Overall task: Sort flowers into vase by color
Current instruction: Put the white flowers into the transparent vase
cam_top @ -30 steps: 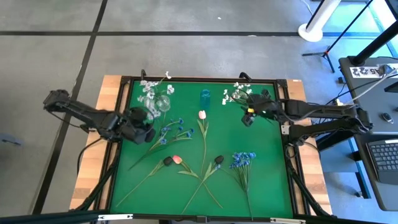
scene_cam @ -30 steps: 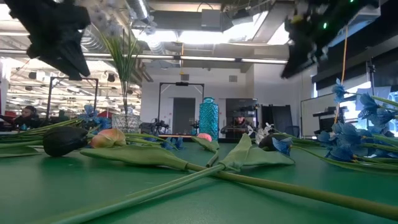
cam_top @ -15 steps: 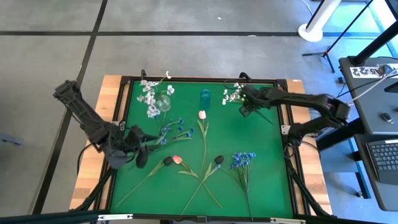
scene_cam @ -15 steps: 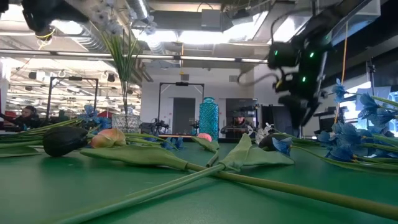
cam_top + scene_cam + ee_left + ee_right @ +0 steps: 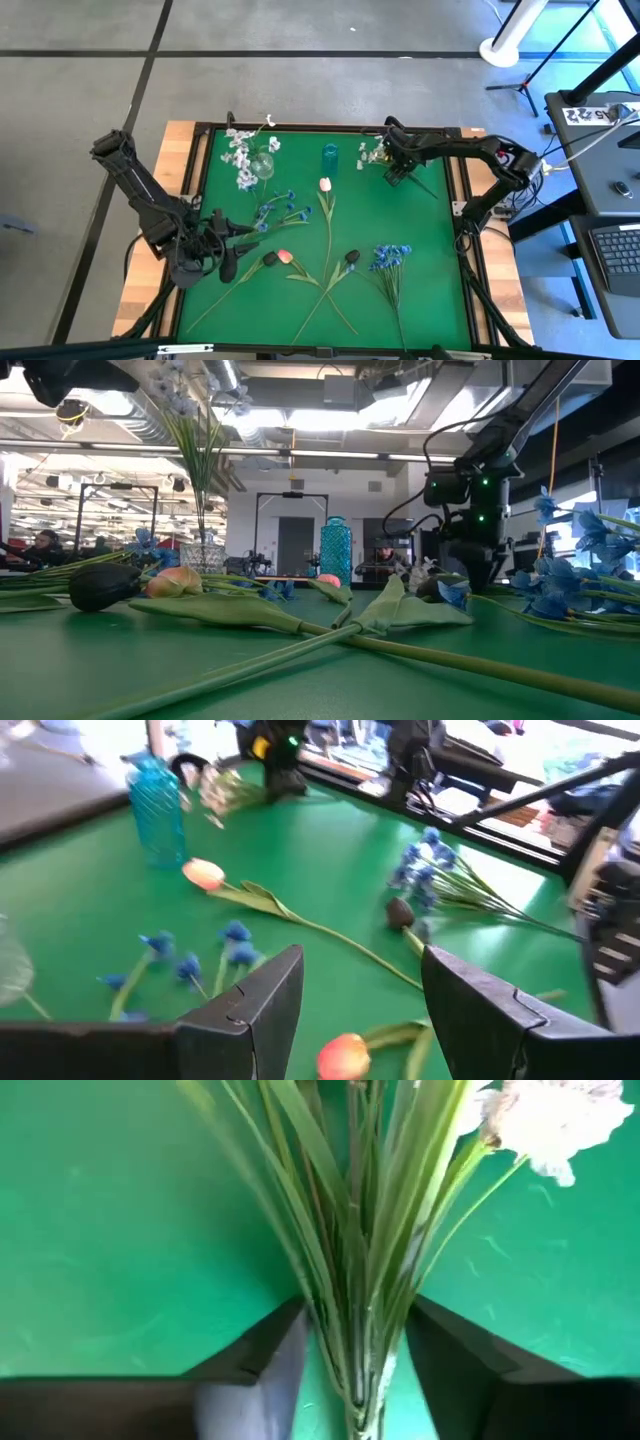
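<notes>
A spray of white blossoms lies at the mat's far right. My right gripper points down over its green stems, open, with a finger on each side of the bundle. My left gripper hovers open over the mat's near left with nothing between its fingers. A clear glass vase at the far left holds white blossoms, and a blue vase stands at the far middle. Blue sprays, a pale tulip and a pink tulip lie flat on the mat. My right gripper's fingers stand close on either side of the white spray's stem bundle, coming from above and lying across the stems. I cannot tell whether they touch it. The spray lies on the mat.
Two dark tulip heads lie among crossed stems and leaves at the near middle. A raised black frame runs around the green mat. In the low view, the room beyond the table shows desks and people.
My right gripper has come down from high above the mat onto the white spray's stems at the far right, tipping to point downward. My left gripper has drawn away from the glass vase toward the table's near left and turned toward the mat's middle.
</notes>
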`<action>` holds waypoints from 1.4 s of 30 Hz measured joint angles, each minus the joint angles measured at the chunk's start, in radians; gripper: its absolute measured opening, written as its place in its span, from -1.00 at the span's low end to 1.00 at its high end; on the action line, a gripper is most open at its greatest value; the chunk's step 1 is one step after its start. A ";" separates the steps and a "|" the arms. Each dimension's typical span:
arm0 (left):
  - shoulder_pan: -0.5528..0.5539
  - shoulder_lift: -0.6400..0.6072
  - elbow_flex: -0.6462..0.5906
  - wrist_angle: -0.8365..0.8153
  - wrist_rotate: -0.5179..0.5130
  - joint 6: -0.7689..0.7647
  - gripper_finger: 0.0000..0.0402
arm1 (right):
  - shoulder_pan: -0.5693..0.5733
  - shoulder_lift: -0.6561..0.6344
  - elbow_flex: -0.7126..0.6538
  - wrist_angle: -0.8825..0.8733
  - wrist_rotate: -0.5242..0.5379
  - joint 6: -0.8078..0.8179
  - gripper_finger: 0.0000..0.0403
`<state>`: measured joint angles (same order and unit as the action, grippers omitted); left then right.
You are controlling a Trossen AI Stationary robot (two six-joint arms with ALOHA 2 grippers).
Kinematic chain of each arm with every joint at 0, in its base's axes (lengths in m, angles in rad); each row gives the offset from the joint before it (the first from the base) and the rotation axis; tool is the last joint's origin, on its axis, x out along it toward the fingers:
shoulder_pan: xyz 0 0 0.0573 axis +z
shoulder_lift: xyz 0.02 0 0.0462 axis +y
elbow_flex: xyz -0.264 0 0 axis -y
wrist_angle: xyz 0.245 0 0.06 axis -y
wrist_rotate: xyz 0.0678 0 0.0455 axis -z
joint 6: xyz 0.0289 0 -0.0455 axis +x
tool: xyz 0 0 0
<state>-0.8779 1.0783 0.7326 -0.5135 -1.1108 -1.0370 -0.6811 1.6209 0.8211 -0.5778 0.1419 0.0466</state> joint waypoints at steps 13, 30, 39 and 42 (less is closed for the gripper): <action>0.095 0.016 0.000 -0.002 -0.053 0.001 -0.02 | 0.000 -0.322 -0.006 0.012 -0.074 0.035 -0.90; 0.348 0.016 0.000 0.679 0.082 0.609 -0.02 | 0.227 -0.809 -0.003 0.755 -0.608 0.286 -0.94; 0.588 0.043 0.000 1.052 0.576 0.808 -0.02 | 0.463 -0.683 -0.003 1.020 -0.471 0.263 -0.95; 0.649 0.088 0.000 1.110 0.644 0.812 -0.02 | 0.503 -0.621 -0.003 1.094 -0.440 0.263 -0.93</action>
<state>-0.2293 1.1663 0.7326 0.5968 -0.4671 -0.2253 -0.1786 0.9995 0.8181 0.5162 -0.2985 0.3092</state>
